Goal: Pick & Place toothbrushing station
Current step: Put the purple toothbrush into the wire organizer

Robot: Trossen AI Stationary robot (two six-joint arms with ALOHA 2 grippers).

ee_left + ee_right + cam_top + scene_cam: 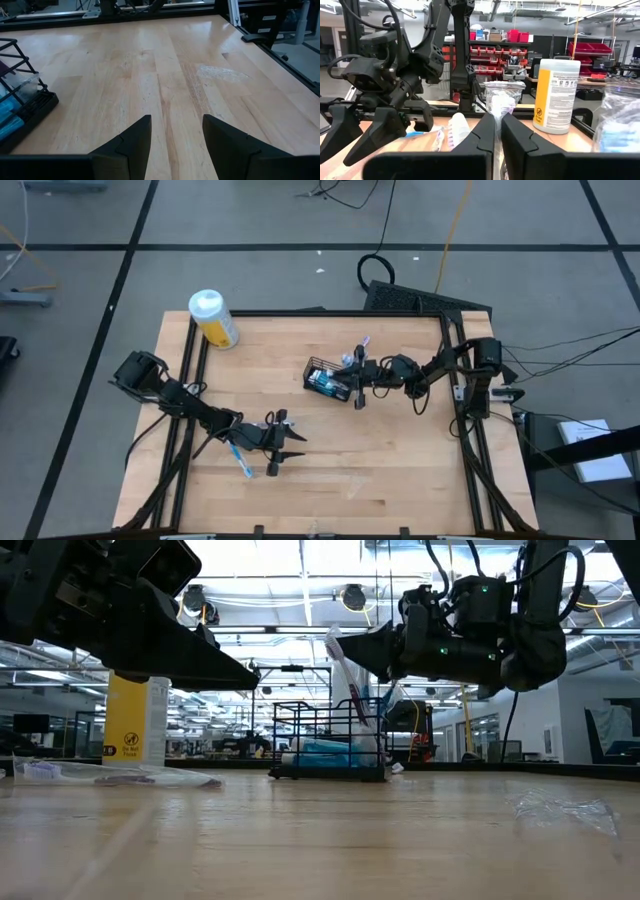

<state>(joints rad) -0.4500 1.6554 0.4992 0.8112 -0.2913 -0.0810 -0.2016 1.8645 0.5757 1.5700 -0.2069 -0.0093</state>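
Note:
The black wire basket (325, 380) (330, 740) stands at the table's middle, with teal tubes (325, 752) inside. My right gripper (356, 376) (498, 122) is at the basket's right end, shut on a plastic-wrapped toothbrush (340, 670). A second wrapped toothbrush (240, 460) (120, 775) lies flat on the table at the near left. Just right of it my left gripper (288, 448) (175, 135) hovers open over bare wood with nothing between its fingers. My right gripper pinches the wrapped toothbrush's upper part (338, 652) between its two fingers. They come nearly level from the table's right side and lie across the brush. The wrapper (502, 97) sticks up past the fingertips. The brush slants, its lower end (362, 720) down inside the basket.
A yellow bottle with a white cap (213, 318) (557, 95) stands at the far left corner. A scrap of clear plastic (560, 808) (220, 72) lies on the wood near the middle of the table's near part. Black frame rails (190, 380) run along both table sides.

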